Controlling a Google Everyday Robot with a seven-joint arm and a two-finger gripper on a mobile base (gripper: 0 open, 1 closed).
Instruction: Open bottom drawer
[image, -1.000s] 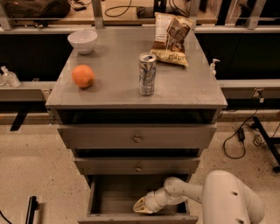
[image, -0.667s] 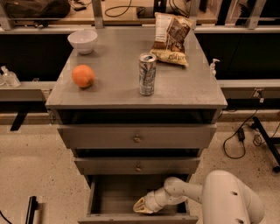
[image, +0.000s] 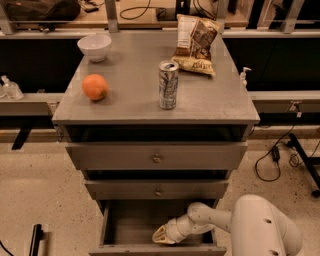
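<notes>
Bottom drawer: standing open; my tool inside, near front edge; grip state I cannot tell.

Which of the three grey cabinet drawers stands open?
The bottom grey drawer, the lowest: it is pulled out, its inside showing, with the robot's gripper in it. The top drawer and middle drawer show only their fronts.

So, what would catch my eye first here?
Probably the white robot arm at the bottom right, its claw reaching down inside the bottom drawer, which is pulled out of the grey cabinet. After that, the bright orange on the cabinet top's left side, with a silver can standing near the middle and a chip bag at the back.
</notes>
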